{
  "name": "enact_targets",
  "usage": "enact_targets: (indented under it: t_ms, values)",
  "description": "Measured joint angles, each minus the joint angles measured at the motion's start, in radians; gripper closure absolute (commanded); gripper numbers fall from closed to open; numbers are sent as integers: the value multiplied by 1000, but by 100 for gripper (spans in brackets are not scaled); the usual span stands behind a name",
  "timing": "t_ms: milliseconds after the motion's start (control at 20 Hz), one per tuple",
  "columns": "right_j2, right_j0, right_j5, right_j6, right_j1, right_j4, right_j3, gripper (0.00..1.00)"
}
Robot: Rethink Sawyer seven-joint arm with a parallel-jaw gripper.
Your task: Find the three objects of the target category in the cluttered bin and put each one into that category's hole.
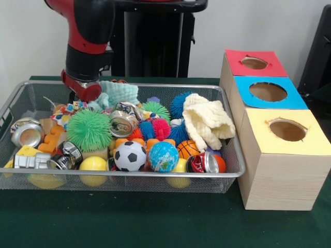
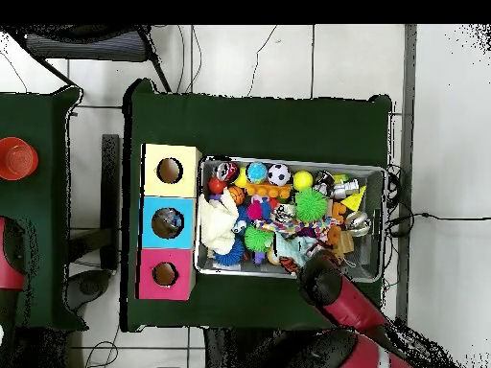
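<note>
The silver wire mesh bin (image 1: 207,183) sits at the left of the green table, full of toys; it also shows in the overhead view (image 2: 288,161). My gripper (image 1: 83,93) reaches down into the bin's far left corner, next to a light teal cloth (image 1: 120,93); its tip is hidden among the clutter. In the overhead view the gripper (image 2: 309,266) is at the bin's near edge. Three wooden boxes with holes stand to the right: red top (image 1: 238,58), blue top (image 1: 247,98), yellow top (image 1: 258,135).
The bin holds a green spiky ball (image 1: 89,129), soccer ball (image 1: 130,155), globe ball (image 1: 163,156), small basketball (image 1: 188,149), yellow ball (image 1: 93,164), crushed cans (image 1: 27,133), a red can (image 1: 204,163) and a cream cloth (image 1: 207,121).
</note>
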Motion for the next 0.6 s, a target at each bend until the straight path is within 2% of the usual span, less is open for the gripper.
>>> enact_targets:
  t_ms: [50,350,600]
  values:
    - [-41,48,5,0,6,13,-11,0]
    - [-138,157,73,0,21,44,-46,0]
    - [-198,203,164,0,21,44,-78,0]
